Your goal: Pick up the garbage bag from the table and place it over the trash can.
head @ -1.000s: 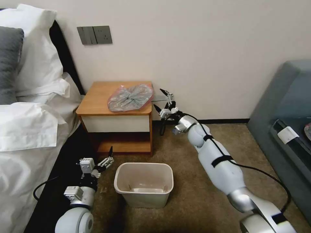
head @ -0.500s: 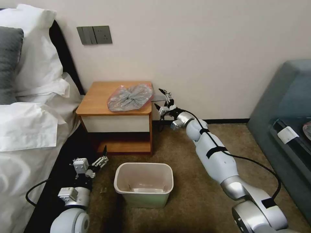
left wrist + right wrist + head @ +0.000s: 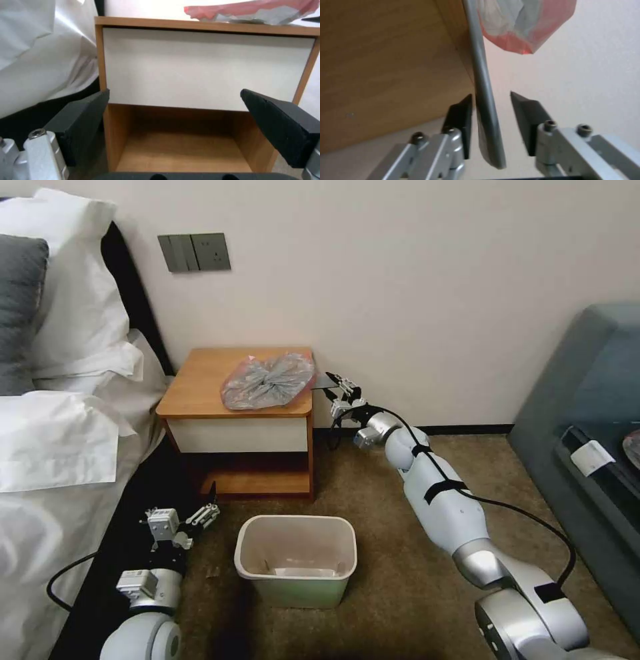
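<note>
The right end effector (image 3: pixel 337 388) should rise to the bag's overhanging edge and pinch only film, not the bench lip; its fingers (image 3: pixel 523 117) stand narrowly apart, astride a grey strip at the bench (image 3: pixel 200 380) side. The bag (image 3: pixel 268 379) lies on the bench top, just above and beside it; the can (image 3: pixel 297 560) waits on the floor; the left end effector (image 3: pixel 200 511) hangs wide apart, low beside the can.

I'm looking into a bedroom, likely a hotel room: a bed (image 3: pixel 60 447) with white linen and stacked pillows (image 3: pixel 73 280), a wooden nightstand (image 3: pixel 200 380) beside it, grey wall switches (image 3: pixel 195 252) above, brown carpet (image 3: pixel 400 553), a small cream bin (image 3: pixel 297 560), and a grey upholstered seat (image 3: pixel 587 380).
</note>
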### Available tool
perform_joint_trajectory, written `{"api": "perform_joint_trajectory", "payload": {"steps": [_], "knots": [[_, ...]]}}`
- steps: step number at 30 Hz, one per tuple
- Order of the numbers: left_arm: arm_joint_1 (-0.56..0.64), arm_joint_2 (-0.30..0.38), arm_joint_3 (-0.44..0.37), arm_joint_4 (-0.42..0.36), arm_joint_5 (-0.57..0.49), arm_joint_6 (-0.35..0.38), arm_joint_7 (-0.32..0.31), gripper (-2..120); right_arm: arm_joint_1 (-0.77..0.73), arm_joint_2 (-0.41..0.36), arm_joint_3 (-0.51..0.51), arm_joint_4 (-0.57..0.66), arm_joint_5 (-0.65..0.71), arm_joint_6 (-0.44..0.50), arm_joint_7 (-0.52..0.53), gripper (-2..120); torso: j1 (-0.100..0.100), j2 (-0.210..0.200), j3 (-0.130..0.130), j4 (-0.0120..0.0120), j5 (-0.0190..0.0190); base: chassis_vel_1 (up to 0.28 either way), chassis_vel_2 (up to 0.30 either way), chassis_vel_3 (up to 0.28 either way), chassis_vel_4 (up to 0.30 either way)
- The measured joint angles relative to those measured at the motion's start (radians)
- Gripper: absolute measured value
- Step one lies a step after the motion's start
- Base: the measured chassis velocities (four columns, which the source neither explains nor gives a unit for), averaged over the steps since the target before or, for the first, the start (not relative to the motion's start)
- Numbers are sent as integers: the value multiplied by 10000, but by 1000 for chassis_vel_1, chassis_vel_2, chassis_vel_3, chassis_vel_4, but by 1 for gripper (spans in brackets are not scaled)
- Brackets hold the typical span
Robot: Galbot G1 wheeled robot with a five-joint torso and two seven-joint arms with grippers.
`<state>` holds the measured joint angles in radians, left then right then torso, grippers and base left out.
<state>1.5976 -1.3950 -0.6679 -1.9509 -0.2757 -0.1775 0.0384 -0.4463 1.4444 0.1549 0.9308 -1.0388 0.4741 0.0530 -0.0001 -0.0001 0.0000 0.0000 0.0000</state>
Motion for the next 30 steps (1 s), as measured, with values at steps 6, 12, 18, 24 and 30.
{"api": "perform_joint_trajectory", "payload": {"steps": [6,12,18,24,30], "knots": [[-24,-80,82,90,146,-29,8,98,75,97,-109,-68,3,-75,-3,8,0,0,0,1,-1,0,0,0,0],[-14,-134,111,153,217,-55,9,98,75,145,-120,-101,144,-131,-40,0,0,0,0,1,0,0,0,0,0],[1,-192,3,286,239,-92,-15,97,-407,-289,-662,716,1696,-828,-148,0,0,0,-1,2,-1,0,0,0,0],[47,-206,-306,473,379,-111,-289,97,-1565,-1390,-1323,3239,3810,-2210,-864,0,1,0,-1,0,-1,0,0,0,0],[97,-271,-681,496,187,-111,-584,98,-3182,-2393,-1625,5570,4997,-2921,-935,0,1,0,-1,0,3,0,0,0,0]]}}
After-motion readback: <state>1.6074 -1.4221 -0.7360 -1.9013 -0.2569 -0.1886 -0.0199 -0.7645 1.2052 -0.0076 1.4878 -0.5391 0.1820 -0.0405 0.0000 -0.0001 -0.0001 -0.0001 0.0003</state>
